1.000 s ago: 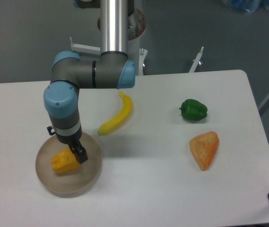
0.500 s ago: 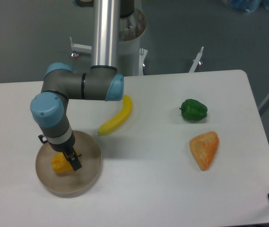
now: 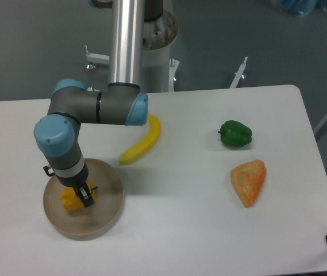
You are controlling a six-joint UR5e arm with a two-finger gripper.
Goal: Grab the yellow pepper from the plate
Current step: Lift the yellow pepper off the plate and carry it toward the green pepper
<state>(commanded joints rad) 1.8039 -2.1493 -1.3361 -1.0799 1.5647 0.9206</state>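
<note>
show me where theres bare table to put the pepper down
Free: the front strip right of the plate and below the banana; also between the banana and the green pepper. Crowded: the plate, where the gripper sits at the yellow pepper.

Colours on a white table

A yellow-orange pepper sits on a beige-tan plate; at its 2 o'clock lies a yellow banana, farther at 3 o'clock a dark green pepper and a speckled orange wedge.

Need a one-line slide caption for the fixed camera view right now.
Gripper down on the yellow pepper in the plate; banana beside.
</note>
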